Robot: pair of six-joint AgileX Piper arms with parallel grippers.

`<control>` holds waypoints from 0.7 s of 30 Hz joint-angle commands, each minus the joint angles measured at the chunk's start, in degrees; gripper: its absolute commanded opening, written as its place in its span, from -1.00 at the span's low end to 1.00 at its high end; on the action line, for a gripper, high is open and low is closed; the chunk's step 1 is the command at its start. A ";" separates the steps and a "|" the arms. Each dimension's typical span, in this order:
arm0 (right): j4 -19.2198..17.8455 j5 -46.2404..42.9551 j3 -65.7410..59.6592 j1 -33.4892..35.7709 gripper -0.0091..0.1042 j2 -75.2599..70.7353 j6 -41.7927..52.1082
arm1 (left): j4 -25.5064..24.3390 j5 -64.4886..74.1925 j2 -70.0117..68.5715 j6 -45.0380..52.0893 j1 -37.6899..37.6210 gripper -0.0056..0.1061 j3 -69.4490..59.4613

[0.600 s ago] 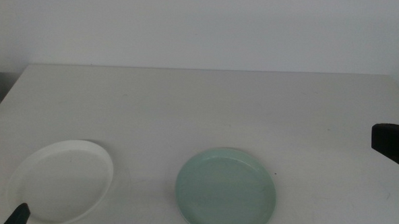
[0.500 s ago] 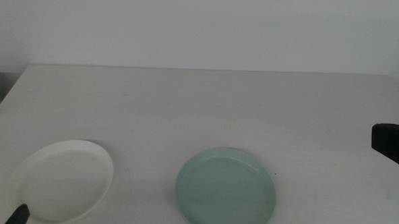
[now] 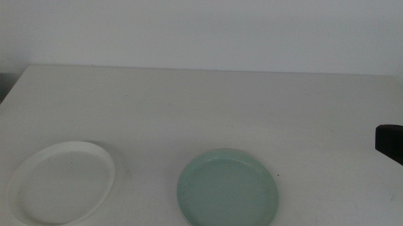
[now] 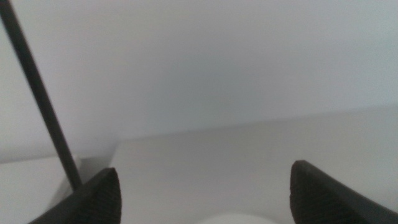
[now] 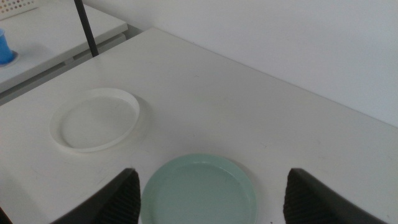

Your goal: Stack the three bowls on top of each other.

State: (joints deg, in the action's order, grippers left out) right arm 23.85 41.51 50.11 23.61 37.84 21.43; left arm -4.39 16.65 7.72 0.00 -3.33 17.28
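A white bowl lies at the table's front left and also shows in the right wrist view. A pale mint green bowl lies at the front centre, apart from the white one. It shows in the right wrist view too. The grey-blue bowl does not show on its own. A faint second rim shows under the mint bowl. My right gripper is open and empty, above and to the right of the mint bowl, and shows as a dark piece at the right edge of the middle view. My left gripper is open and empty, out of the middle view.
The white table ends at a pale wall. A thin dark pole stands beyond the table's left side. Beside it is a low white side table with a blue cup.
The dark tip of my left gripper, seen at the bottom left corner over the white bowl, has drawn back out of the middle view. The bowls and the right arm have not moved.
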 commanded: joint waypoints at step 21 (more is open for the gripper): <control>0.48 -3.44 1.53 -0.01 0.20 0.02 0.19 | -2.53 23.00 35.99 -10.85 -0.04 0.78 35.12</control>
State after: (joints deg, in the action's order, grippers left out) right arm 23.85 41.51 50.11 23.61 37.84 21.28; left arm -7.14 43.11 42.59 -10.01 -3.33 50.31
